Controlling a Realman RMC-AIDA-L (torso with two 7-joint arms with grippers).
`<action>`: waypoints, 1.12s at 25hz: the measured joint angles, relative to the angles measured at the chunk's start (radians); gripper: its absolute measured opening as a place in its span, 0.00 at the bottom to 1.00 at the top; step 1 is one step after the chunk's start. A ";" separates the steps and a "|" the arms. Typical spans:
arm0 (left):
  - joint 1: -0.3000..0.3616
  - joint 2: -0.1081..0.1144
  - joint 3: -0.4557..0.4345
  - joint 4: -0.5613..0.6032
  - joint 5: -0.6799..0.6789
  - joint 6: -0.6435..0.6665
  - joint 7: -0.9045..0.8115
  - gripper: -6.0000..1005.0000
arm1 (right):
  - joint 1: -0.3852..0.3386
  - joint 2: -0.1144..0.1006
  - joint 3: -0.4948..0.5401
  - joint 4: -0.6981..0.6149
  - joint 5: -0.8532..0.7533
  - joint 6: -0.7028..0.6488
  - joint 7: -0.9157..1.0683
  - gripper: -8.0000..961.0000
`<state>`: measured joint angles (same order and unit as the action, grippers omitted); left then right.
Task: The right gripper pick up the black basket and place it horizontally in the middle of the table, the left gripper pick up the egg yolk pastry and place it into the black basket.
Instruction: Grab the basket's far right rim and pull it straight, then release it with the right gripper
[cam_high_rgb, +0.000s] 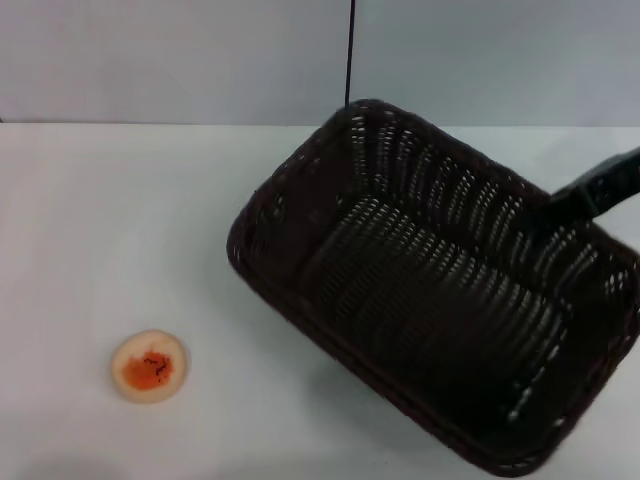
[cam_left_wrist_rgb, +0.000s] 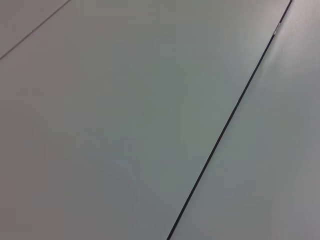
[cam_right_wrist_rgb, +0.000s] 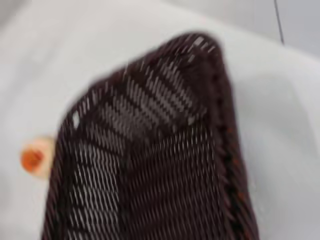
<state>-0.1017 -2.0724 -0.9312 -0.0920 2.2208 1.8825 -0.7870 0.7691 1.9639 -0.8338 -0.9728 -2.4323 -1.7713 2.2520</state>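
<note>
The pastry (cam_high_rgb: 149, 367) is lying on the table (cam_high_rgb: 120, 220) at front left, well apart from the basket (cam_high_rgb: 440, 300). The basket is being held skewed, 1 corner toward the wall, w/ the right gripper (cam_high_rgb: 598, 188) at its far right rim; its fingers are closed on the rim. Left gripper isn't being seen.

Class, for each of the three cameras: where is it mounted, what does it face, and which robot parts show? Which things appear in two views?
Head view: looks down on the table, black basket, egg yolk pastry; right gripper at the basket's rim.
Left wrist view: only pale flat surface with a dark line; no robot parts.
Right wrist view: close over the basket; no gripper visible.
Shared by head and right wrist: basket, pastry.
</note>
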 joint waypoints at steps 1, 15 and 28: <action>-0.001 0.000 0.000 0.000 -0.001 -0.001 -0.001 0.63 | -0.002 -0.009 0.008 0.009 0.022 -0.001 -0.013 0.22; -0.008 0.000 0.000 0.000 -0.004 -0.010 -0.002 0.62 | 0.005 -0.091 0.061 0.143 0.210 -0.026 -0.379 0.21; -0.009 0.001 0.015 -0.011 0.002 -0.009 0.006 0.62 | 0.005 -0.074 0.055 0.179 0.212 -0.029 -0.660 0.20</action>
<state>-0.1106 -2.0719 -0.9160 -0.1028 2.2230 1.8736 -0.7812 0.7741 1.8896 -0.7788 -0.7940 -2.2205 -1.8004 1.5923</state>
